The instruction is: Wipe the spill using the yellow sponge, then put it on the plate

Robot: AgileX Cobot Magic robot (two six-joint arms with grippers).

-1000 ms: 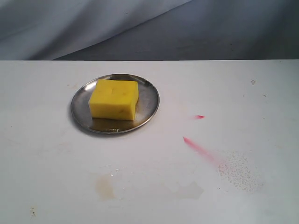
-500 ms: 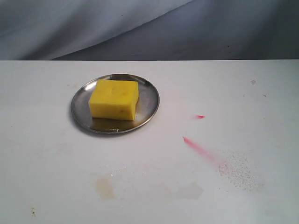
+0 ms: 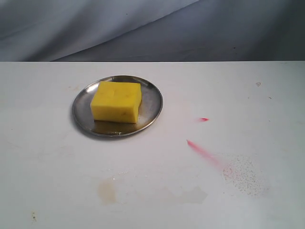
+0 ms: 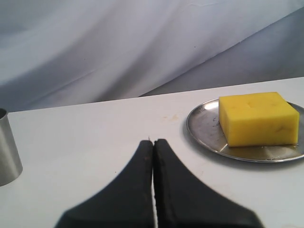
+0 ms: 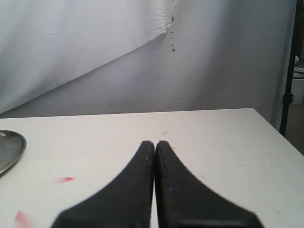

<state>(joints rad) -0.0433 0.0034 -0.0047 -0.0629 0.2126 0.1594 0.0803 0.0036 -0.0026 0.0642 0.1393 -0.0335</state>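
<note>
Your thick, rectangular, bright yellow sponge [image 3: 116,101] of speckled foam lies flat inside the round, shallow, shiny silver metal plate [image 3: 151,102], towards its left half, with bare metal showing to the right of it and in front. The plate stands on the white worktop [image 3: 248,95], left of centre in the exterior view.

The small pale yellowish-tan spill [image 3: 107,191] sits on the worktop nearer the camera than the plate and well apart from it. A fainter wet-looking patch [image 3: 190,194] lies to its right. Further right you have two thin pink-red streaks [image 3: 204,151], and the longer one runs into a patch of fine dark specks [image 3: 244,175].

Neither arm shows in the exterior view. In the left wrist view the black left gripper [image 4: 153,141] has its jaws pressed together with nothing between them; it is above bare worktop, with the plate and sponge off to one side and apart from it. A plain silver metal cylinder [image 4: 7,149] stands at the left edge of that view.

The black right gripper [image 5: 154,142] likewise has its jaws closed on nothing, over bare worktop, with the plate's rim just in sight.
</note>
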